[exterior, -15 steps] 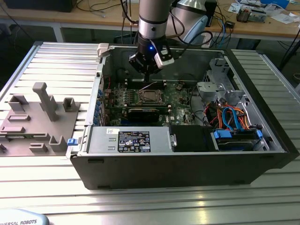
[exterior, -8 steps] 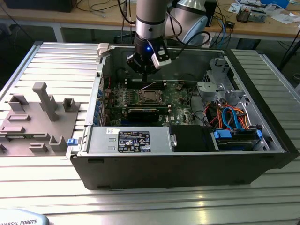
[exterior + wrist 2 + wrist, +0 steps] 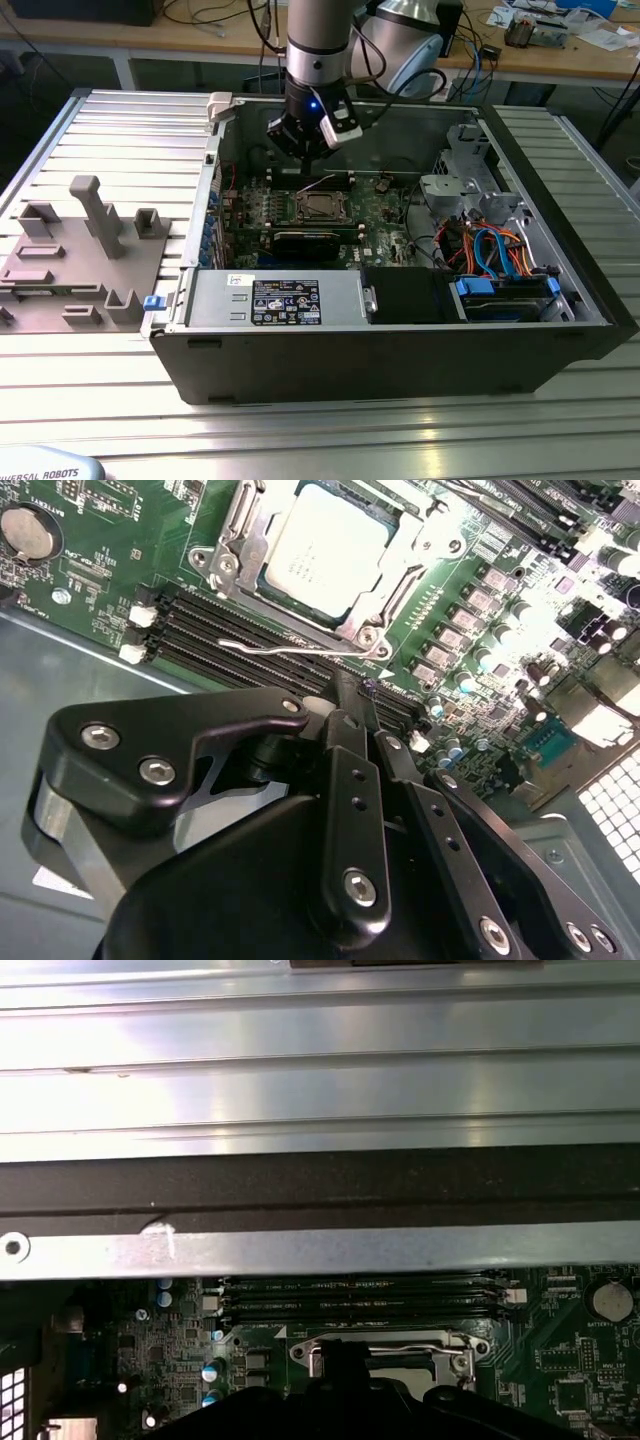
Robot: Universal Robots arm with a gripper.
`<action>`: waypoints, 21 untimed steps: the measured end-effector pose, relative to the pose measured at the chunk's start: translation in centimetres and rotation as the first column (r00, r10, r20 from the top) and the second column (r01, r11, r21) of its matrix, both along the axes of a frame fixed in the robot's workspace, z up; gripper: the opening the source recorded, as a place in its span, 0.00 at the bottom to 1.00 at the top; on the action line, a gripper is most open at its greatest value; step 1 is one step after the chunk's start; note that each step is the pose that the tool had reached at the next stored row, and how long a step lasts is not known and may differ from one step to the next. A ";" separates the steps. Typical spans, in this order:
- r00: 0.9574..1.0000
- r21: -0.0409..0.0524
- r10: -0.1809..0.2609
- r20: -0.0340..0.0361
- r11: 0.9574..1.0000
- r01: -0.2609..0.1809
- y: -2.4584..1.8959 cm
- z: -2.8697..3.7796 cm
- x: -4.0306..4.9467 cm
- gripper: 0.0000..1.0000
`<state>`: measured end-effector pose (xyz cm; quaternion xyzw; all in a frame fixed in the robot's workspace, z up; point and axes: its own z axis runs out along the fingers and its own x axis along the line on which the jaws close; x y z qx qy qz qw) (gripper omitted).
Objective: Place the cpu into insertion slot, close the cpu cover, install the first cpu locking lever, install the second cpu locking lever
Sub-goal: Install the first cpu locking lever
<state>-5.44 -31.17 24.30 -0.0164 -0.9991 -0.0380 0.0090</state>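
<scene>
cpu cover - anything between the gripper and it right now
Nothing visible does. In the second wrist view the gripper hangs above the memory slots just beside the cpu cover, which lies closed around the cpu, with open space between.

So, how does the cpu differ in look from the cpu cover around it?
The cpu is a solid, flat square with a pale, dull silver top; the cpu cover is an open frame with a large square hole. The cpu shows a plain surface, while the cpu cover has shiny bent edges and screws at its corners. The cpu is smaller and sits inside the cover's opening. Both are silver metal and lie flat on the green motherboard.
</scene>
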 end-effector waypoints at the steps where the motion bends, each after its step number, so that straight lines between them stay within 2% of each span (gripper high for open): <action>1: 1.000 0.000 0.000 0.000 1.000 0.000 0.00 -0.03 -0.04 0.11; 7: 1.000 0.001 0.003 0.000 1.000 -0.003 0.00 -0.40 -0.25 0.11; 10: 1.000 0.001 0.020 0.000 1.000 -0.020 0.01 -0.63 -0.25 0.11; 21: 1.000 0.001 0.025 0.000 1.000 -0.025 0.02 -1.17 0.32 0.11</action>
